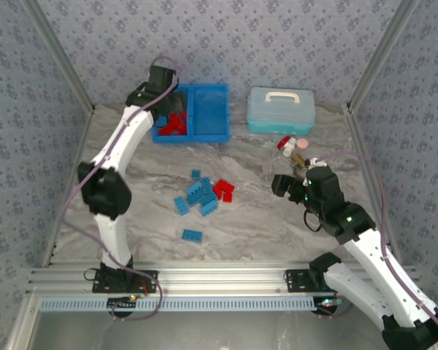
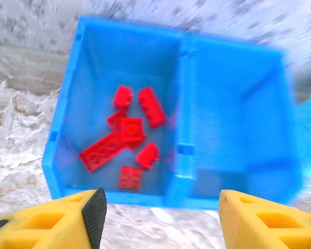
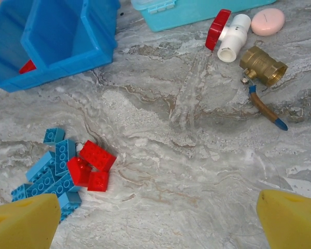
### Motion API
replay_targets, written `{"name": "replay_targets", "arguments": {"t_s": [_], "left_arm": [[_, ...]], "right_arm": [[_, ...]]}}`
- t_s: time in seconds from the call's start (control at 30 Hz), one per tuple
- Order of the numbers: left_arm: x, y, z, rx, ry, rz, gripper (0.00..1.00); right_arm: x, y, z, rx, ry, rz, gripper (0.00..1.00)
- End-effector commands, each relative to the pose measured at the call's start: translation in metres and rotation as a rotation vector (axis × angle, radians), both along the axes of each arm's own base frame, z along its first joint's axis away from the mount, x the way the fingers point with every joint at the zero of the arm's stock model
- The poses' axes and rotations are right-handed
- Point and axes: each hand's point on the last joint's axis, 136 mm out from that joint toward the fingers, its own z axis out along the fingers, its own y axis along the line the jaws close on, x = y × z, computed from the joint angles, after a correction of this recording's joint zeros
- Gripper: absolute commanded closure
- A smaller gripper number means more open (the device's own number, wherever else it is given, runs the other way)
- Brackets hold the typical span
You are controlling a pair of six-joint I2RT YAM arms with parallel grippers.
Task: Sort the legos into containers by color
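Top external view puts the left arm stretched to the far left of the counter, its wrist hanging over the bin. A heap of red bricks lies in the left compartment. The left wrist view looks straight down into the bin and shows what the overhead view cannot. The left fingers are partly open with nothing between them, and no bricks lie in the right compartment.

A drop into the red side looks finished, so the step in hand is going back for another piece. Mid-counter lies the unsorted pile of blue bricks with two or three loose red bricks touching its right side. One lone blue brick sits nearer the arms.

Further right, a pale case stands beside the bin, with a small white-and-red fitting, a pink disc and a brass valve near it. None of these belongs to the sorting.

The right fingers are spread wide and also hold nothing, hovering right of the pile. The right wrist view shows the pile's layout most clearly, with the red pieces resting against the blue ones.

The next move probably calls for one arm to come down on a brick at the pile's edge. It has to close on that brick alone and carry it to the compartment of its color, the right one for blue.
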Motion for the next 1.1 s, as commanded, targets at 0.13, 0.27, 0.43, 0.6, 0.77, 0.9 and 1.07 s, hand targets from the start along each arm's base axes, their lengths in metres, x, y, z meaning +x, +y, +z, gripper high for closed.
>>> {"name": "replay_targets", "arguments": {"t_s": [0.13,0.27,0.43,0.6,0.77,0.9,1.07], "left_arm": [[-0.103,-0.056,-0.012,-0.139,-0.016,-0.051,0.39],[-0.145,-0.083,-0.053,-0.190,0.067,-0.039,0.40],[-0.176,-0.112,-0.111,-0.188,0.225,0.004,0.46],[-0.191,-0.134,-0.154,-0.137,0.335,0.035,0.50],[-0.204,-0.138,-0.191,-0.063,0.419,0.080,0.53],[-0.206,-0.141,-0.210,-0.031,0.451,0.090,0.55],[-0.208,-0.144,-0.216,-0.003,0.459,0.087,0.61]], "right_arm": [[-0.012,-0.006,-0.009,0.018,0.031,-0.017,0.00],[-0.012,-0.004,-0.013,0.024,0.037,-0.011,0.00],[-0.012,-0.003,-0.014,0.034,0.042,-0.014,0.00],[-0.014,-0.004,-0.015,0.029,0.047,-0.015,0.00],[-0.015,-0.006,-0.013,0.025,0.042,-0.017,0.00],[-0.016,-0.008,-0.014,0.019,0.037,-0.021,0.00],[-0.016,-0.010,-0.014,0.002,0.037,-0.021,0.00]]}}
